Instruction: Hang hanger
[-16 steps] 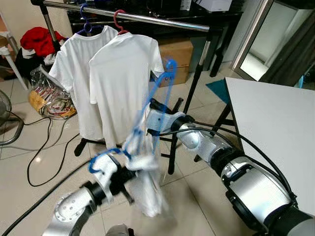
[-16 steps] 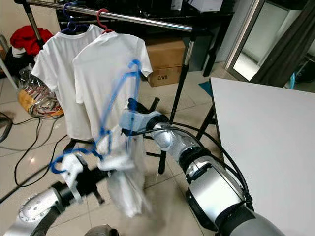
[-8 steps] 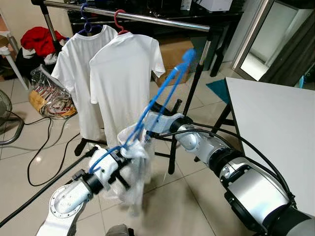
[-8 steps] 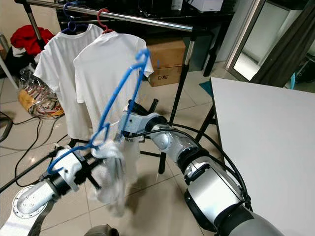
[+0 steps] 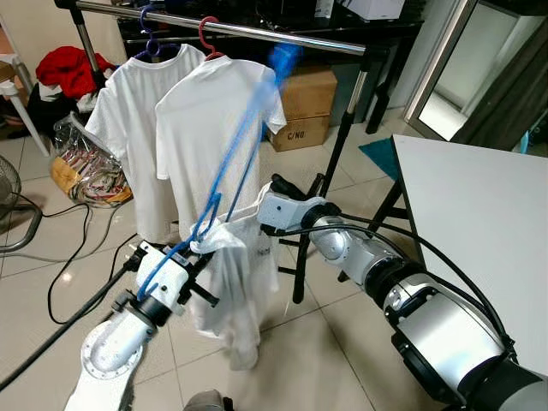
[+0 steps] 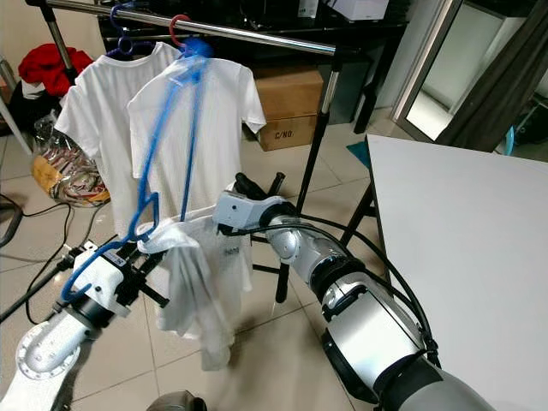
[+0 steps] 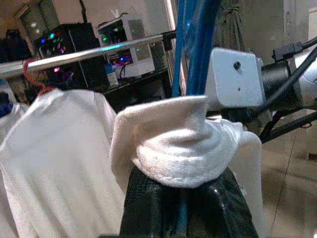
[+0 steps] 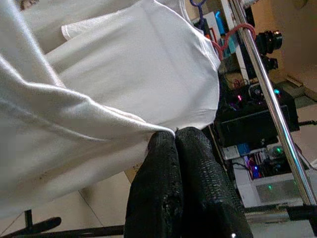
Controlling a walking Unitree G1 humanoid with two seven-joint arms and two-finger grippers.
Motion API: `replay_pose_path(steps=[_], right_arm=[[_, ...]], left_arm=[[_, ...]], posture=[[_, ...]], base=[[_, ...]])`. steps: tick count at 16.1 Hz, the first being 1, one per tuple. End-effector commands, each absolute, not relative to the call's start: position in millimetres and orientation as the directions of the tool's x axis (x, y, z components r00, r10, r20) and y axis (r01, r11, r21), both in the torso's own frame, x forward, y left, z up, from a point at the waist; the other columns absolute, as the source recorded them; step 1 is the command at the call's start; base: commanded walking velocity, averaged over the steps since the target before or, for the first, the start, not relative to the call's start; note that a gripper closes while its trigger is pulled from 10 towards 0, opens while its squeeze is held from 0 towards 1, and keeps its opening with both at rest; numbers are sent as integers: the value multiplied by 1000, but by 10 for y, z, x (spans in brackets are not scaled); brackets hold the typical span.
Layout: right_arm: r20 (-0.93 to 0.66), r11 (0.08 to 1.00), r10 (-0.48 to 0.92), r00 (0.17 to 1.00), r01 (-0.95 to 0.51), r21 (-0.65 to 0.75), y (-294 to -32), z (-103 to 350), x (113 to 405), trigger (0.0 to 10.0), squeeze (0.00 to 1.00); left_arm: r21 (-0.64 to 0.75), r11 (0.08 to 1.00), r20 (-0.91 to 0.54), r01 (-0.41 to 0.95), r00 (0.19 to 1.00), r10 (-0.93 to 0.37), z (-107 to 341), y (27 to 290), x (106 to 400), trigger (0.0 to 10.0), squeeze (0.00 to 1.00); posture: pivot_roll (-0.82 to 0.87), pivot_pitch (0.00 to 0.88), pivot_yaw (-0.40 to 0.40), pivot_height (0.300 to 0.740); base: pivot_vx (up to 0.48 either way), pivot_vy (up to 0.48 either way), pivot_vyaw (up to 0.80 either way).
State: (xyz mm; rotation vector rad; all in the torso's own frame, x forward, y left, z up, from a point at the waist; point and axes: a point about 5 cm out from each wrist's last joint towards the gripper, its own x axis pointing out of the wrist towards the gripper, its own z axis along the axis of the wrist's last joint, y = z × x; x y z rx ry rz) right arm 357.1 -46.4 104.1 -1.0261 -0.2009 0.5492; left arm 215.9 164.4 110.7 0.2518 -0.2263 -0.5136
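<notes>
Spanning the top of the scene, the metal clothes rail (image 5: 257, 31) is carrying two white T-shirts: one on a purple hanger (image 5: 147, 38) towards the rail's left end, and just beside it one on a red hanger (image 5: 208, 38). Off to the right of the rail, a white table (image 5: 479, 231) is standing, and a cardboard box (image 5: 300, 107) is sitting on the floor behind the rail.

Below and in front of the rail, a third white shirt (image 5: 231, 287) is drooping in a bunch from the blue hanger (image 5: 224, 175). That hanger is slanting steeply, its blurred shoulder end pointing up close under the rail near the red hanger, though contact with the rail cannot be told.

The left gripper (image 5: 184, 272) is gripping the lower end of the blue hanger where the shirt's collar is bunching; in the left wrist view its fingers (image 7: 148, 201) are pressing around blue plastic under the white fabric. The right gripper (image 8: 179, 144), lower than the rail and right of the hanger, is pinching the shirt's edge with its fingers (image 8: 198, 173) pressed together.
</notes>
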Motion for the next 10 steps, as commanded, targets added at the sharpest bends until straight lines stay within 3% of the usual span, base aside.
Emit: replay_pose_path(steps=[1,4,10], right_arm=[[-68,428,487,871,-306,-850,-522,1113,3631,0,0],[-20,470,470,883,-269,-840,-533,1190,3664,0,0],[75,536,451,889,-203,-820,-542,1384,3736,0,0]], left_arm=[[226,869,176,441,859,-481,1085,1635,2148,10000,0],[45,905,185,422,887,-423,990,1649,2128,10000,0],[-134,896,161,425,901,-403,828,1624,2042,10000,0]], posture=[[184,0,-62,740],[181,0,-62,740],[173,0,-62,740]], base=[[0,0,0],[0,0,0],[0,0,0]])
